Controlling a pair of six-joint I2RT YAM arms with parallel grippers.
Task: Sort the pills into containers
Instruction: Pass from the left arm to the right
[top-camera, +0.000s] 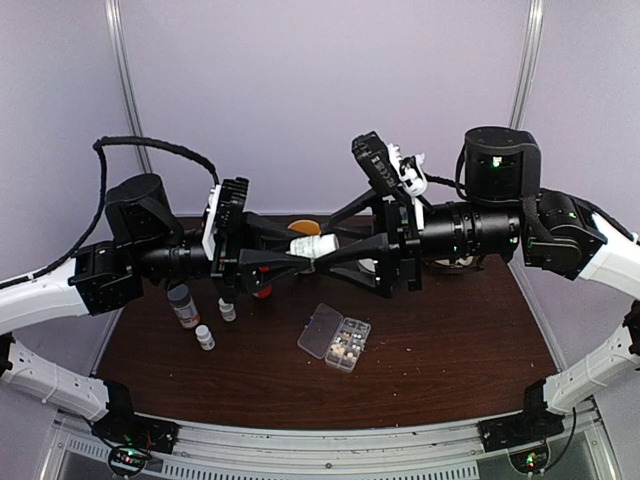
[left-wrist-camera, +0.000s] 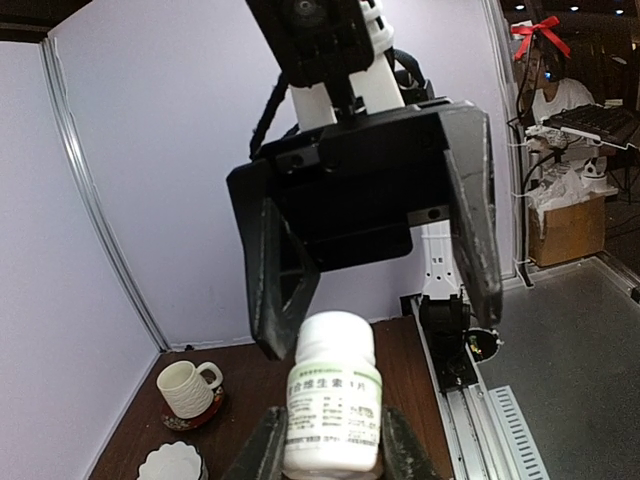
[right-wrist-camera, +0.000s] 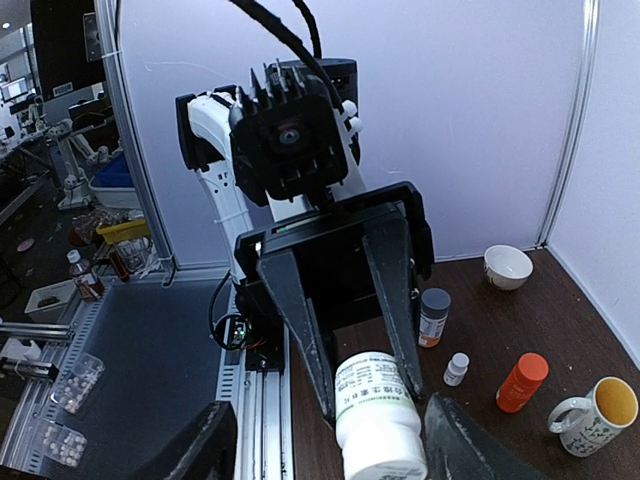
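Observation:
A white pill bottle with a green-edged label hangs above the table between the two arms. My left gripper is shut on its body. The bottle's white cap end points at my right gripper, which is open, its fingers standing well clear on both sides. In the top view the bottle sits between the left gripper and the right gripper. The clear organizer box lies on the table in front, lid open, with pills in its containers.
A grey-capped bottle and two small white bottles stand at the left. An orange bottle, a mug and a white bowl are behind. A white cup stands on a saucer.

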